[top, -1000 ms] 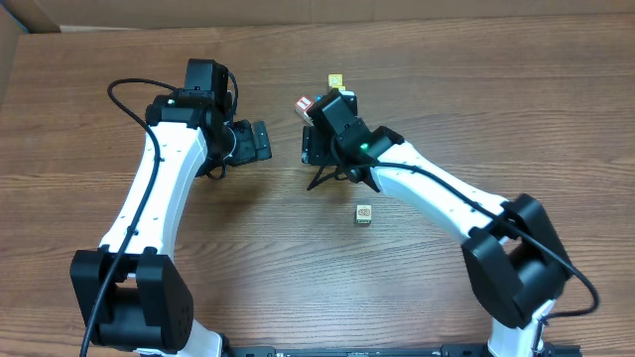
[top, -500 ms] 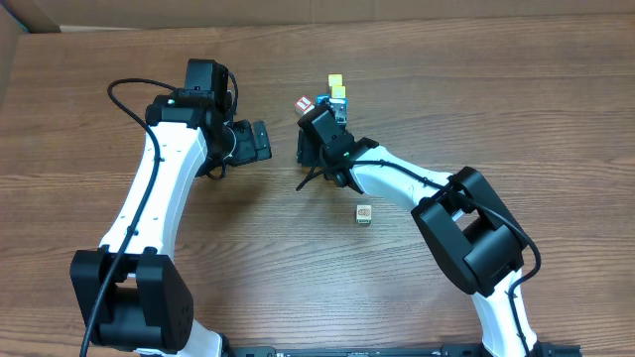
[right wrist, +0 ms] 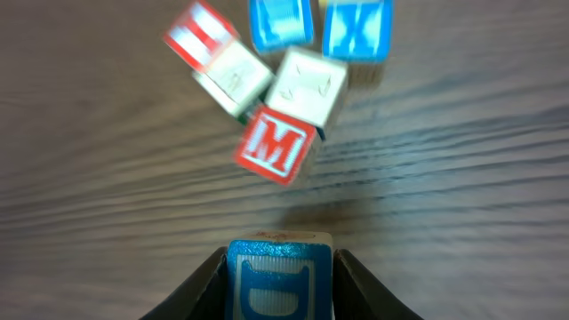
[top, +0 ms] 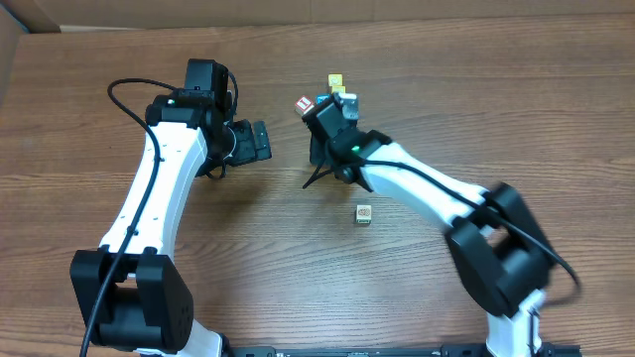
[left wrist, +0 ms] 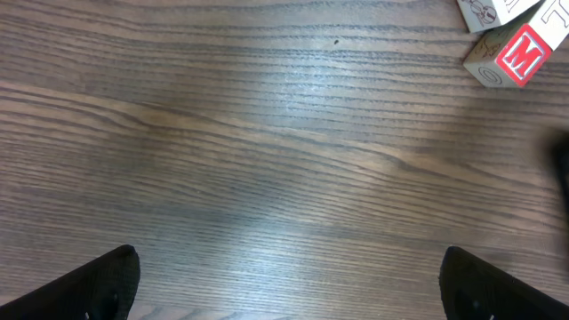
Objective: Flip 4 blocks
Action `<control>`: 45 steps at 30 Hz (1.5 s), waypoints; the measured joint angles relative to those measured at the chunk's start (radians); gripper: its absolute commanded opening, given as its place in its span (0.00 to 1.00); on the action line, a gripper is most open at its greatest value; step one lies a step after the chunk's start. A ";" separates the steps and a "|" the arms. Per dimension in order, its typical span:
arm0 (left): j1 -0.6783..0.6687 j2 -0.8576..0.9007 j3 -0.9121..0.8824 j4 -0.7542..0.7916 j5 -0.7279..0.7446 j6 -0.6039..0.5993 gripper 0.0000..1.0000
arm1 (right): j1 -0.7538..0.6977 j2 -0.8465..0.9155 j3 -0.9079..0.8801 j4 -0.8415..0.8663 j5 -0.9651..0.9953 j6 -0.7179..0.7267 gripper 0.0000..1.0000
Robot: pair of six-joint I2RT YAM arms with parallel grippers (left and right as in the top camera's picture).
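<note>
My left arm (top: 149, 188) reaches up the left side of the wood table (top: 516, 89). The left gripper (left wrist: 289, 267) has its jaws spread wide over bare wood, with nothing between the fingers (left wrist: 102, 280).

In the left wrist view, the M block (left wrist: 514, 55) sits on the table at the far right, a red M on one face. A pale block (left wrist: 494, 10) lies just beyond it, cut by the frame edge.

From overhead, the cluster is mid-table on the far side, with the yellow cubes (top: 336, 80) at its far right edge.

The right gripper (right wrist: 279, 258) is clamped on the blue D block (right wrist: 280, 286), a finger pressed on each side and the D face toward the camera. I can't tell whether that block is off the table. The right wrist view is blurry.

Just past the held block the M block lies tilted. Beyond it on the left is a red-striped block (right wrist: 197, 34), and a white-faced block (right wrist: 309, 82) is touching the M block's far corner. Two blue blocks (right wrist: 357, 25) sit side by side at the far edge.

A lone block (top: 364, 214) sits nearer me, apart from the cluster, just beside the right arm (top: 446, 203). It has a pale top, and the print is too small to read.
</note>
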 measured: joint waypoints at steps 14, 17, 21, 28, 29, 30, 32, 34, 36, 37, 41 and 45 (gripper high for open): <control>0.000 0.000 0.000 0.000 0.000 0.000 1.00 | 0.151 -0.242 -0.087 -0.362 -0.100 0.124 0.36; 0.000 0.000 0.000 0.000 0.000 0.000 1.00 | 0.187 -0.234 -0.164 -0.327 -0.092 0.161 0.36; 0.000 0.000 0.000 0.000 0.000 0.000 1.00 | 0.211 -0.229 -0.245 -0.248 -0.076 0.188 0.37; 0.000 0.000 0.000 0.000 0.000 0.000 1.00 | 0.209 -0.229 -0.288 -0.182 -0.049 0.195 0.62; 0.000 0.000 0.000 0.000 0.000 0.000 1.00 | 0.209 -0.229 -0.288 -0.180 -0.046 0.196 0.65; 0.000 0.000 0.000 0.000 0.000 0.000 1.00 | 0.209 -0.229 -0.288 -0.179 -0.045 0.193 0.67; 0.000 0.000 0.000 0.000 0.000 0.000 1.00 | 0.209 -0.229 -0.289 -0.166 -0.040 0.183 0.71; 0.000 0.000 0.000 0.000 0.000 0.000 1.00 | 0.209 -0.229 -0.287 -0.141 -0.040 0.153 0.71; 0.000 0.000 0.000 0.000 0.000 0.000 1.00 | 0.209 -0.229 -0.271 -0.148 -0.041 0.118 0.71; 0.000 0.000 0.000 0.000 0.000 0.000 1.00 | 0.209 -0.229 -0.256 -0.155 -0.041 0.101 0.71; 0.000 0.000 0.000 0.000 0.000 0.000 1.00 | 0.205 -0.229 -0.180 -0.136 -0.040 0.054 0.53; 0.000 0.000 0.000 0.000 0.000 0.000 1.00 | 0.197 -0.227 -0.158 -0.115 -0.043 0.033 0.20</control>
